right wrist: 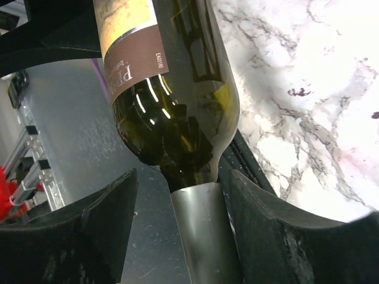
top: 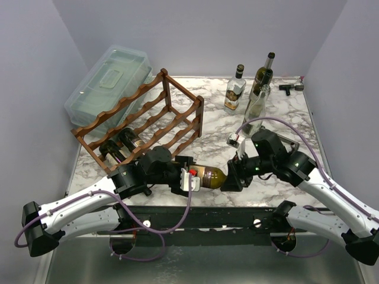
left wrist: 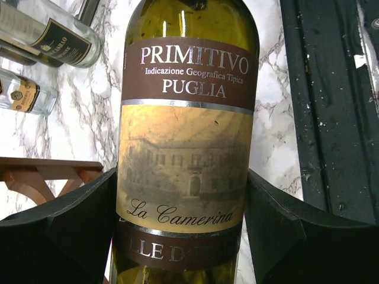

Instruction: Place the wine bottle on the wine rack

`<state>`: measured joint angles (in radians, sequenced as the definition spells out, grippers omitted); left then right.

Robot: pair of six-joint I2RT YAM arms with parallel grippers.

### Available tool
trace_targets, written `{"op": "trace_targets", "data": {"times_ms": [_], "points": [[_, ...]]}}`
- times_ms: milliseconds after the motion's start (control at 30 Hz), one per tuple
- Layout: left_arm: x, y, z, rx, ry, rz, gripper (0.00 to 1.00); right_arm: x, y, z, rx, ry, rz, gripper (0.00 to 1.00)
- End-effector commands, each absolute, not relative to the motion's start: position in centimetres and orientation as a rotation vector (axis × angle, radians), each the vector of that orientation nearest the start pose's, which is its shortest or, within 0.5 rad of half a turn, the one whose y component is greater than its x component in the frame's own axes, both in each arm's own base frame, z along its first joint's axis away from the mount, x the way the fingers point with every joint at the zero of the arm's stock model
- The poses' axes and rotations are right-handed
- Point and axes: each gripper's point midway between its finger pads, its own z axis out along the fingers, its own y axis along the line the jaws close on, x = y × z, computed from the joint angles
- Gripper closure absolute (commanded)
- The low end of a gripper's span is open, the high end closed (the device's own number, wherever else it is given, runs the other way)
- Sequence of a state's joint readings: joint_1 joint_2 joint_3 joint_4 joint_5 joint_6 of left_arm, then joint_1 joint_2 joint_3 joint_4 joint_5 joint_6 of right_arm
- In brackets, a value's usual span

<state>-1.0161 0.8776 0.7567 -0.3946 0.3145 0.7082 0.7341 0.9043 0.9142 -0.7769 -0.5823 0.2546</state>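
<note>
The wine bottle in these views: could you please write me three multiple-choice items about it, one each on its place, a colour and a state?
1. Where is the bottle?
A) in the rack
B) level, near the table's front edge
C) upright at the back

2. What colour is its label band reading PRIMITIVO?
A) blue
B) white
C) brown

3. What is the left hand doing?
A) shut on the bottle's body
B) open, clear of the bottle
C) gripping its neck

Answers:
1 B, since the top view shows it lying level by the front edge.
2 C, since the left wrist view shows a brown band.
3 A, since its fingers press both sides of the label.
</note>
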Motion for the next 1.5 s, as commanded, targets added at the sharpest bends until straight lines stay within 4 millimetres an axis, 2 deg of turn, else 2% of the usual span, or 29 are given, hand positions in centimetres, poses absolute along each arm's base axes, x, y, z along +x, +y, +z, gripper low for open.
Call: {"op": "trace_targets", "data": {"times_ms": [0, 67, 133, 167, 233, 300, 333, 367, 400, 467, 500, 533, 667, 833, 933, 1033, 1133, 1233, 1467], "points": [[13.2, -28.4, 23.2, 1.645, 1.067, -0.55, 1.0, 8.3, 23.9, 20.5, -0.971, 2.294, 1.22, 0.36], [13.1, -28.4, 23.3, 1.646, 1.063, -0.554, 1.0, 8.0, 24.0, 20.5, -0.991, 2.293, 1.226, 0.38], [13.0, -28.3, 23.4, 1.645, 1.057, -0.553, 1.0, 7.6, 24.2, 20.5, -1.008, 2.292, 1.236, 0.45], [13.1, -28.3, 23.3, 1.647, 1.058, -0.552, 1.0, 7.5, 24.2, 20.5, -1.017, 2.289, 1.242, 0.51], [13.0, -28.3, 23.4, 1.648, 1.059, -0.553, 1.0, 7.3, 24.3, 20.7, -1.03, 2.276, 1.254, 0.68], [13.0, -28.3, 23.4, 1.646, 1.059, -0.557, 1.0, 7.4, 24.2, 20.7, -1.023, 2.268, 1.238, 0.92], [13.1, -28.3, 23.6, 1.639, 1.061, -0.554, 1.0, 7.6, 24.1, 20.8, -1.014, 2.264, 1.223, 0.99], [13.3, -28.3, 23.6, 1.627, 1.072, -0.546, 1.0, 7.9, 24.0, 21.0, -1.0, 2.26, 1.202, 0.99], [13.7, -28.4, 24.0, 1.598, 1.084, -0.542, 0.88, 8.2, 23.9, 21.1, -0.983, 2.258, 1.18, 1.0], [13.8, -28.6, 24.5, 1.565, 1.092, -0.551, 0.53, 9.1, 23.6, 21.2, -0.924, 2.268, 1.117, 1.0], [13.6, -28.6, 24.7, 1.562, 1.082, -0.568, 0.24, 9.6, 23.3, 21.1, -0.883, 2.287, 1.073, 0.99], [13.3, -28.7, 24.9, 1.561, 1.073, -0.583, 0.02, 10.0, 23.0, 20.8, -0.854, 2.311, 1.038, 0.99], [13.3, -28.9, 24.8, 1.551, 1.077, -0.603, 0.01, 10.8, 22.6, 19.4, -0.777, 2.424, 0.953, 0.99], [13.3, -29.1, 25.3, 1.528, 1.09, -0.625, 0.01, 11.5, 22.1, 18.5, -0.705, 2.461, 0.885, 1.0], [15.1, -29.0, 26.7, 1.409, 1.141, -0.595, 0.01, 11.5, 22.5, 18.7, -0.706, 2.449, 0.915, 0.99], [17.3, -28.5, 29.1, 1.242, 1.22, -0.557, 0.01, 11.6, 23.5, 18.3, -0.689, 2.432, 0.97, 0.99], [20.4, -26.9, 31.4, 1.017, 1.305, -0.504, 0.01, 12.7, 24.2, 18.3, -0.65, 2.41, 0.973, 0.99], [22.6, -24.6, 33.4, 0.844, 1.355, -0.448, 0.01, 13.4, 25.4, 18.6, -0.64, 2.344, 1.024, 0.99], [25.1, -18.9, 36.6, 0.506, 1.316, -0.332, 0.01, 14.6, 27.1, 19.3, -0.591, 2.255, 1.098, 0.99]]}}
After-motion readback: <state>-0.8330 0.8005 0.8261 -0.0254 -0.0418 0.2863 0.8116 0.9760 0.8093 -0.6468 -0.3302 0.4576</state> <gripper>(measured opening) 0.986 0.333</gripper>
